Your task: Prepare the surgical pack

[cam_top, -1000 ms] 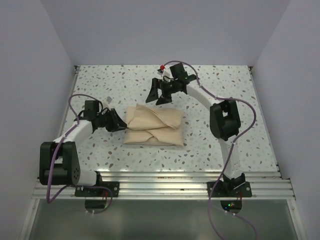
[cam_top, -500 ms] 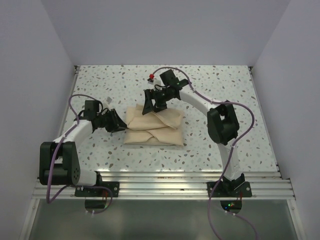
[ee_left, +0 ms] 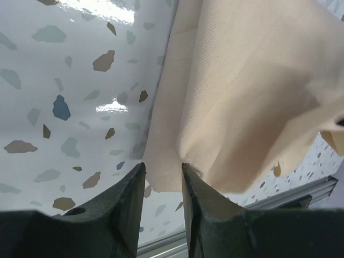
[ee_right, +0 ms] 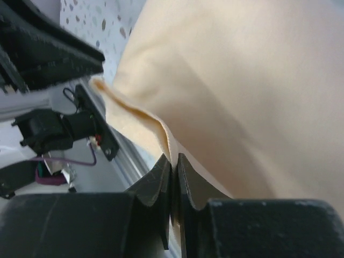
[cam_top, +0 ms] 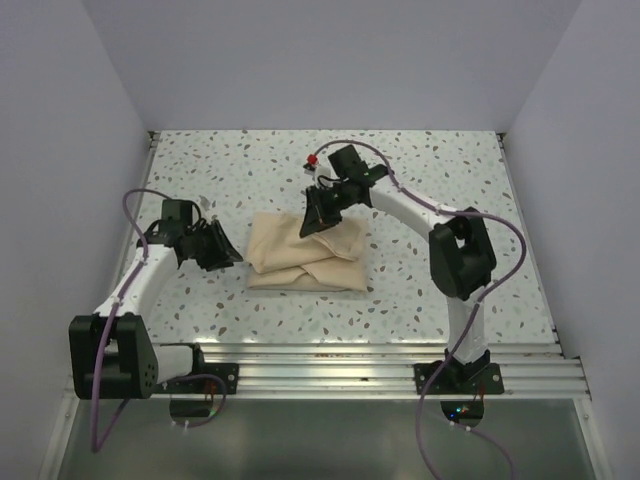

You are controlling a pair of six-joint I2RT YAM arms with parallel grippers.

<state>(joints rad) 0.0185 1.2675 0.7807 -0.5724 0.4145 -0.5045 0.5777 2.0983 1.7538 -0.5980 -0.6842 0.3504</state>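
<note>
Item: surgical pack (cam_top: 303,258), a tan cloth bundle folded flat, at the middle of the speckled table (cam_top: 430,160).

Left arm: reaches low from its base, forearm angled toward the pack's left edge. Left hand (cam_top: 231,256) lies close to the table, pointing right. Its fingers (ee_left: 126,209) stand a little apart, and the pack's near-left corner lies at the gap. Nothing is clamped there.

Right arm: arches over from the right, elbow high, wrist turned down at the pack's far edge. Right hand (cam_top: 313,222) is pinched together on a fold of the cloth, which runs into the seam between its fingers (ee_right: 156,188).

Hidden or unclear: the folds cover whatever is inside the bundle. The right hand covers part of the far edge in the top view. Dark, blurred shapes at the left of the right wrist view are hard to make out.

Orientation: the long axis runs left to right across the table, with diagonal folds crossing the top face.
</note>
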